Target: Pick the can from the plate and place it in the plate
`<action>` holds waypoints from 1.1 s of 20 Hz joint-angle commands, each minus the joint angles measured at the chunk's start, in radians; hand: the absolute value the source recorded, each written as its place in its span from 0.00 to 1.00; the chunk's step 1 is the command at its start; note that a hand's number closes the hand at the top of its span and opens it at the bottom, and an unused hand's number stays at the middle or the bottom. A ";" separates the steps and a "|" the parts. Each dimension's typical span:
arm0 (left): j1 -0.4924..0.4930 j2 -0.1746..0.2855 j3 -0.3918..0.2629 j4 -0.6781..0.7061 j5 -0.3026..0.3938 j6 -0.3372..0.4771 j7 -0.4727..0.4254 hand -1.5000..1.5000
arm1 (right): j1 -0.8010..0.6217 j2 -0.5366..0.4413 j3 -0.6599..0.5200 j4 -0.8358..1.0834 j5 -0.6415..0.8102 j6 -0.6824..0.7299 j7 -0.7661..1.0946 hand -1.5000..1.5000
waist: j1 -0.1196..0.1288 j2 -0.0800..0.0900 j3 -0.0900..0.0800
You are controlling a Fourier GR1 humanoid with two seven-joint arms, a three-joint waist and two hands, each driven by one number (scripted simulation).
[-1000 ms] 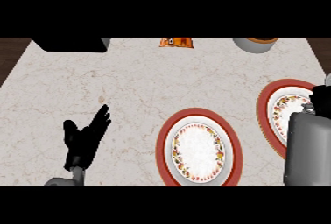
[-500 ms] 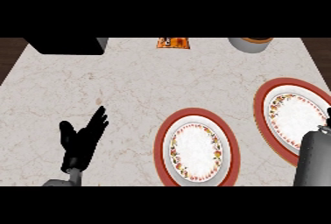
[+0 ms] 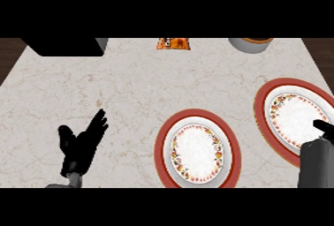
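The pale marbled counter (image 3: 150,84) bears two red-rimmed plates: the middle plate (image 3: 160,150) and the right plate (image 3: 290,82). The left hand (image 3: 78,148) rests at lower left with its fingers straight and apart. The right hand (image 3: 321,127) barely shows, and I cannot tell its state.

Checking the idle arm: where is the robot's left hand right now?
Head view: the left hand rests open at the lower left of the counter, fingers up, left of the centre plate.

Red-rimmed centre plate (image 3: 198,152), right plate (image 3: 297,115)
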 commanded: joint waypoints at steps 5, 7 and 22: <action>0.016 0.006 0.000 -0.005 -0.003 -0.016 -0.001 0.50 | 0.003 -0.058 0.077 0.067 -0.264 -0.359 -0.199 0.00 | 0.002 0.000 -0.002; 0.023 0.003 0.000 -0.021 0.000 -0.013 0.009 0.50 | 0.028 -0.052 0.081 0.065 -0.297 -0.454 -0.231 0.00 | 0.005 0.001 -0.001; 0.028 -0.009 0.014 -0.002 -0.031 0.001 -0.007 0.50 | 0.491 0.070 0.685 -0.424 -0.597 -0.571 -0.159 0.00 | -0.014 -0.008 -0.005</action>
